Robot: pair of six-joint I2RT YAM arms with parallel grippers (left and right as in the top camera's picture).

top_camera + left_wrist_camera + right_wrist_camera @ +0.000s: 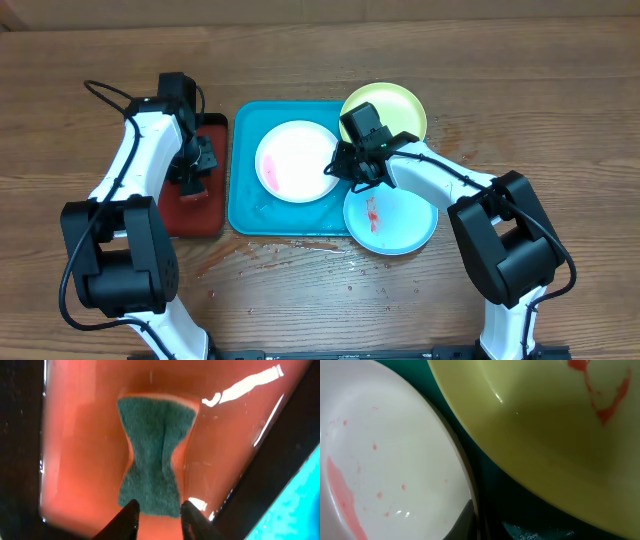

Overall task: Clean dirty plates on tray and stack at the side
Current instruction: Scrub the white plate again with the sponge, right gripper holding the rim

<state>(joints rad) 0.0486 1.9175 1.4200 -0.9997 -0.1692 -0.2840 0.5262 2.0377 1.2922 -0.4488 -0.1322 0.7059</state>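
Left fingers [127,520], parted, hover over the sponge [152,455] at lower centre. Right fingers [465,522] sit closed at the white plate [395,450].

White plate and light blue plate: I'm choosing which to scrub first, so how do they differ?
The white plate has a pink smear along its left edge; the light blue plate has a red streak near its middle. The right tool is at the white plate's rim, not at the light blue plate. Both are round, similar-sized and dirty.

L arm [135,165] & R arm [430,180]: white links, blk joints, blk cables [105,88].
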